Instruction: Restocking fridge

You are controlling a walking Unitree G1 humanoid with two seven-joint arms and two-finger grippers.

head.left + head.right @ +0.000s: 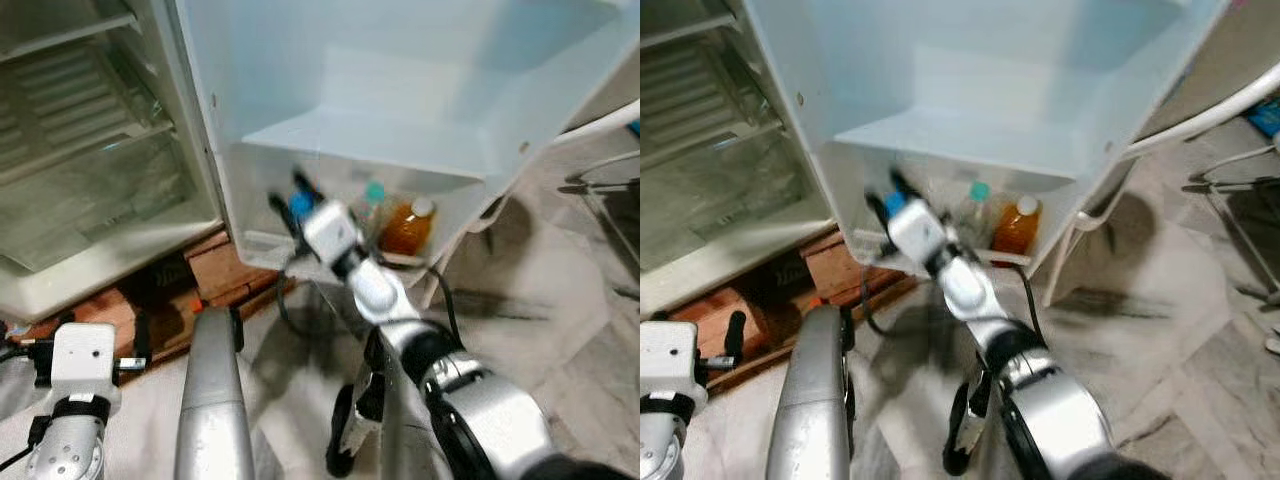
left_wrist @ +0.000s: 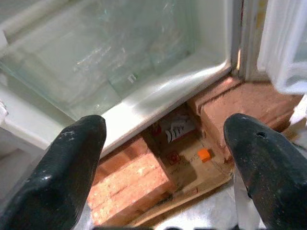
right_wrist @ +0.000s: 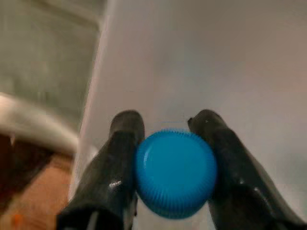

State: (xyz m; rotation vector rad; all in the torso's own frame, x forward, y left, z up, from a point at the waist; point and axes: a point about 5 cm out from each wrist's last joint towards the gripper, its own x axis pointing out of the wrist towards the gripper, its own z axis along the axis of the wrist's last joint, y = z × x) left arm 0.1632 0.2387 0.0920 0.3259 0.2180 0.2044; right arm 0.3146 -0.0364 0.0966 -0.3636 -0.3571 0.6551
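Observation:
My right gripper (image 1: 291, 203) is shut on a bottle with a blue cap (image 3: 175, 173), held at the left part of the open fridge door's bottom shelf (image 1: 262, 243). The black fingers (image 3: 120, 158) press the cap from both sides. On that same shelf stand a bottle of orange drink (image 1: 408, 227) with a white cap and a clear bottle with a teal cap (image 1: 372, 195). My left gripper (image 2: 168, 158) is open, low in front of the fridge's bottom edge, with nothing between its fingers.
The fridge interior (image 1: 90, 160) with glass shelves stands open on the left. It rests on red bricks (image 2: 129, 177). A white chair frame (image 1: 600, 125) and a metal rack (image 1: 605, 195) stand at the right on the pale floor.

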